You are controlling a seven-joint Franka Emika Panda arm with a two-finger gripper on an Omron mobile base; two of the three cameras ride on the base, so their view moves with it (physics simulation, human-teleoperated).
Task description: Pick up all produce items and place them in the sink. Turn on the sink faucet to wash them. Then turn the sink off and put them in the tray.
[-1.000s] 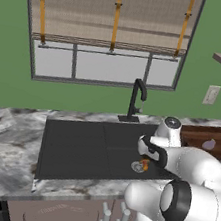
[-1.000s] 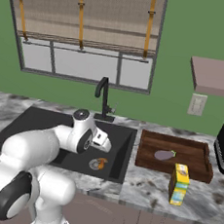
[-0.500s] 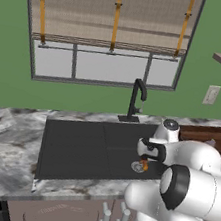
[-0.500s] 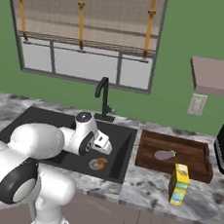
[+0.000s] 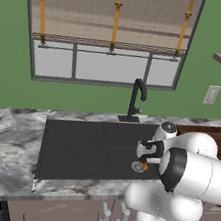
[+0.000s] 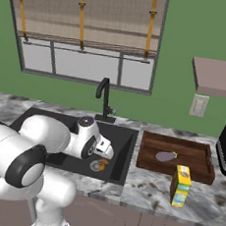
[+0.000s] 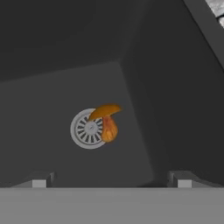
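step: fetching orange piece (image 7: 106,123) off drain at sink's (image 6: 125,158) right end | gripper (image 7: 111,178) spread, empty, above it | purple piece (image 6: 165,156) already in tray (image 6: 197,174) | next: descend, pinch.

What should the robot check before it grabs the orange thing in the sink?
1. Gripper open: ok, fingertips stand wide apart.
2. Orange produce piece in sight below the gripper: ok, it lies on the round steel drain.
3. Nothing held already: ok.
4. Purple produce piece already in the wooden tray: ok.
5. Room in the tray for a second piece: ok.
6. Faucet off: cannot tell, though no water shows.
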